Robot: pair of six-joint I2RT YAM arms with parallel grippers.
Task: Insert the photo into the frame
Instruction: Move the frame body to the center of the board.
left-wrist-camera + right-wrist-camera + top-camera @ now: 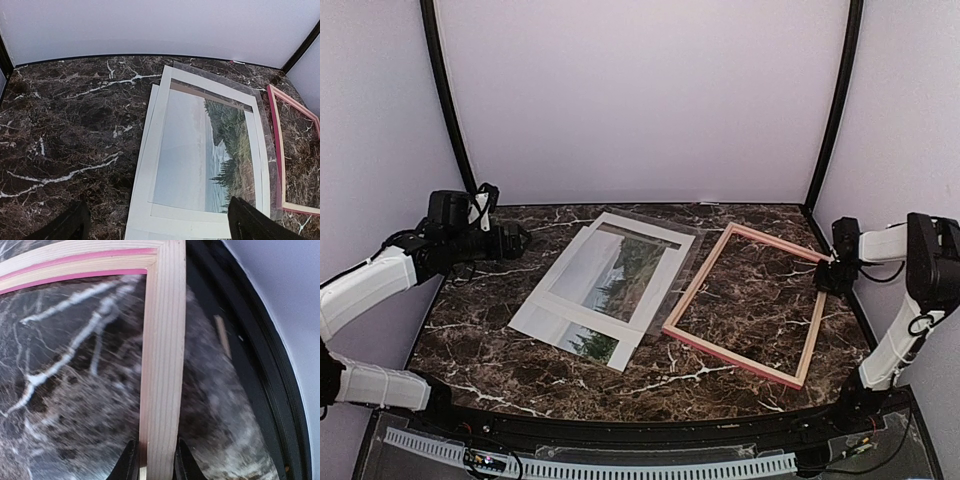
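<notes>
Right wrist view gave me the clearest read: the right gripper [152, 462] had its two fingers narrowed onto the pale wood side rail of the frame [160, 365], one finger against each side of that rail, close to a corner where the pink-red strip showed. From the top external view, the frame [730, 357] lay flat on the dark marbled table [480, 320], right of centre, with the right gripper [830, 275] at its far right corner.

The photo [620, 270] lay just left of the frame, in a loose stack with the white mat board [555, 305] and a clear plastic sheet [685, 250]; I could see the trees and pale water through the mat's window. I could not tell whether the stack touched the frame's left rail.

The left gripper [515, 240] was held above the table's far left side, jaws spread wide and holding nothing. In the left wrist view its fingers [70, 227] framed the photo [200, 150] from above, well clear of it.
</notes>
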